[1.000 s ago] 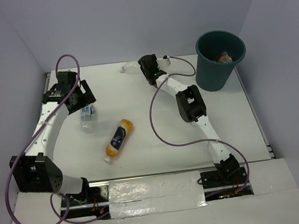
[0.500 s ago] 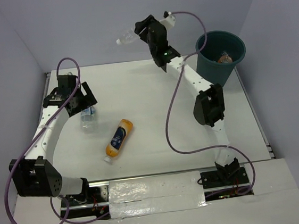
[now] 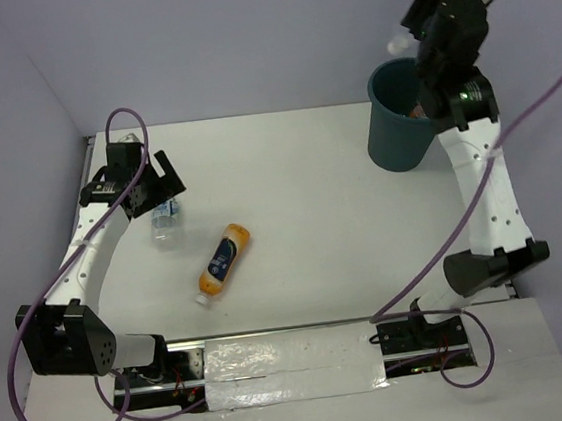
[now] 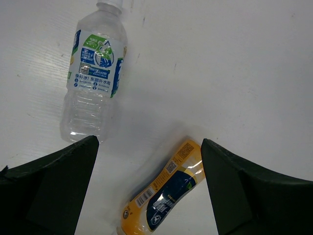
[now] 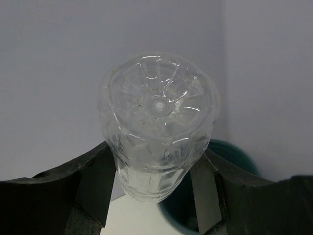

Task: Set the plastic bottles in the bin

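- Clear plastic fills the right wrist view: an unlabelled bottle (image 5: 159,122) with its ribbed base turned to the camera; the right gripper (image 5: 157,164) is clamped on it, one finger pressed to each side of the body
- the right arm stands tall at the far right of the table (image 3: 343,224); its gripper is raised above the dark teal bin (image 3: 397,146), and the wrist view shows the bin's rim just behind and below the held bottle
- the bin stands upright near the far right corner; something pale lies inside it, mostly hidden by the arm, and I cannot tell what it is
- the left gripper (image 4: 149,142) hangs over the left side of the table with its jaws wide apart and nothing between them
- a clear bottle with a blue-white label (image 4: 93,83) lies on its side just beside that gripper
- the orange-yellow bottle (image 3: 223,262) lies on its side nearer the middle, white cap towards the near edge; the two lie apart
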Available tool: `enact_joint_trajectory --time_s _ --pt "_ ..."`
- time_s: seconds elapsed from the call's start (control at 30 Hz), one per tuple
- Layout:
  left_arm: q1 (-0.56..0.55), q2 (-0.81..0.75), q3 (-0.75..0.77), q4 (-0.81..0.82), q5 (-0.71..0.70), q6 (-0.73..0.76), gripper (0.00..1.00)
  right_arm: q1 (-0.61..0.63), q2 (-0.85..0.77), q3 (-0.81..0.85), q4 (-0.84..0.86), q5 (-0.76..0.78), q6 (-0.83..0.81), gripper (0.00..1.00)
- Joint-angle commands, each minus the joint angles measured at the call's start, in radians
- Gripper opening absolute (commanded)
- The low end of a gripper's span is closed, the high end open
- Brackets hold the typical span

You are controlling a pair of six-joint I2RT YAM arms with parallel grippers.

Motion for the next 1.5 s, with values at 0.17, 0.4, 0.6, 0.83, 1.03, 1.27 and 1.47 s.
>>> enact_joint_trajectory --time_s 0.17,0.4,0.6,0.83,1.03,1.27,1.47 --pt "0.005 -0.005 -0.003 0.048 0.047 -0.024 0.99 -0.159 0.012 -0.081 -0.181 0.017 -0.05 0.16" --pt "0.004 -0.025 -0.022 0.044 0.016 -0.021 0.99 -0.173 0.147 -0.055 -0.155 0.028 -0.044 0.16" --pt "0.005 -0.023 -0.009 0.028 0.002 -0.015 0.99 -0.173 0.225 -0.097 -0.115 0.027 -0.009 0.16" --pt "0.005 -0.033 -0.013 0.023 -0.008 -0.006 0.99 -0.15 0.155 -0.228 -0.026 -0.007 0.029 1.0" --pt "0.004 -0.026 -0.016 0.026 -0.004 0.005 0.99 -0.115 0.047 -0.207 0.002 0.011 -0.02 1.0" --pt "0.007 -0.019 0.009 -0.014 -0.105 0.01 0.99 0.155 0.099 0.095 -0.255 0.007 -0.107 1.0" --pt "0.035 0.004 0.043 -0.064 -0.162 0.008 0.99 0.5 0.135 -0.065 -0.42 -0.046 0.167 1.0"
